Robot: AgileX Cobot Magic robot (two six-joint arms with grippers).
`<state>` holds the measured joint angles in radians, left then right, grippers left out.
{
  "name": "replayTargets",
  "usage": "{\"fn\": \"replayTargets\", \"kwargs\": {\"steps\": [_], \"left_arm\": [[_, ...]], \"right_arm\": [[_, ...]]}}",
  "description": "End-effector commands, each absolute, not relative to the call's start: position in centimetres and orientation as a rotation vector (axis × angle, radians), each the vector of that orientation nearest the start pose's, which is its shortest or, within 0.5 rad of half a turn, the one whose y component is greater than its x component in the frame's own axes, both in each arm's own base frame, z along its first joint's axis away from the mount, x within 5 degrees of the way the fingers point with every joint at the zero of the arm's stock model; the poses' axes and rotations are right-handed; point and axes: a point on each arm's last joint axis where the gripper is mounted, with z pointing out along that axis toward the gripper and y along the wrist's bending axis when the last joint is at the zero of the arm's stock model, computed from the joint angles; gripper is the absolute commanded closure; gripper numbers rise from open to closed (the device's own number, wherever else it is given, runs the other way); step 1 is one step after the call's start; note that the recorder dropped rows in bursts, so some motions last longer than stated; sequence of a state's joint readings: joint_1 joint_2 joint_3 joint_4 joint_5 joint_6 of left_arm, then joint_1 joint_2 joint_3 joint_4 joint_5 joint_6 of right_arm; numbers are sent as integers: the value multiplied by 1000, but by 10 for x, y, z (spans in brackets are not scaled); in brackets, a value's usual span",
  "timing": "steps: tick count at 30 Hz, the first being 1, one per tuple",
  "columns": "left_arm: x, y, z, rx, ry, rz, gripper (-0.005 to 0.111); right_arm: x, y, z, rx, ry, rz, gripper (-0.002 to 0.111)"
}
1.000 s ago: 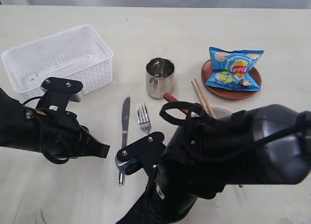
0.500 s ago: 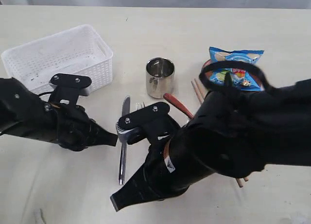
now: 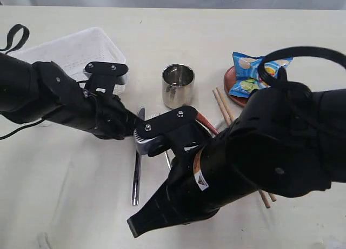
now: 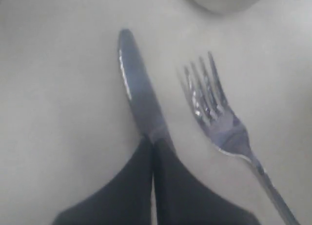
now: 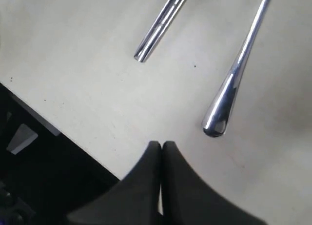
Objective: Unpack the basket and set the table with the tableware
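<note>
1. Your left gripper (image 4: pixel 153 148) has its jaws pressed together on nothing. The tips sit over the knife (image 4: pixel 139 95), probably to nudge it straight.
2. Your right gripper (image 5: pixel 161 149) is likewise closed and empty, near the handle ends.
3. Knife and fork (image 4: pixel 214 120), bright steel, lie side by side but apart on the table (image 3: pixel 162 33), near the cup (image 3: pixel 177 86).
4. The white lattice basket (image 3: pixel 81 49) sits far left, partly hidden.

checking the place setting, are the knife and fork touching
Apart. The left wrist view shows a strip of bare table between the knife and the fork, which lie side by side.
</note>
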<state>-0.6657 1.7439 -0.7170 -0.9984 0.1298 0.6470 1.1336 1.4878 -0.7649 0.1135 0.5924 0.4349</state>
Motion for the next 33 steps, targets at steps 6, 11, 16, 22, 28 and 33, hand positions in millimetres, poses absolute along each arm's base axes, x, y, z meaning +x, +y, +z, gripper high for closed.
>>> {"fn": "replayTargets", "kwargs": {"steps": [6,11,16,22,28,33], "left_arm": [[254,-209,117,512,2600,-472,107],[248,-210,100,576,2685,-488,107],[245,-211,102,602,2695,-510,107],[223,-207,104,652,2766,-581,107],[225,-202,159,628,2543,-604,107],[228,-174,160,494,2497,-475,107]], "right_arm": [[105,236,193,-902,2791,423,108],[104,234,192,-917,2811,397,108],[104,234,192,-917,2811,397,108],[104,234,192,-915,2806,403,108],[104,235,193,-917,2801,406,108],[103,233,192,-947,2814,380,108]]}}
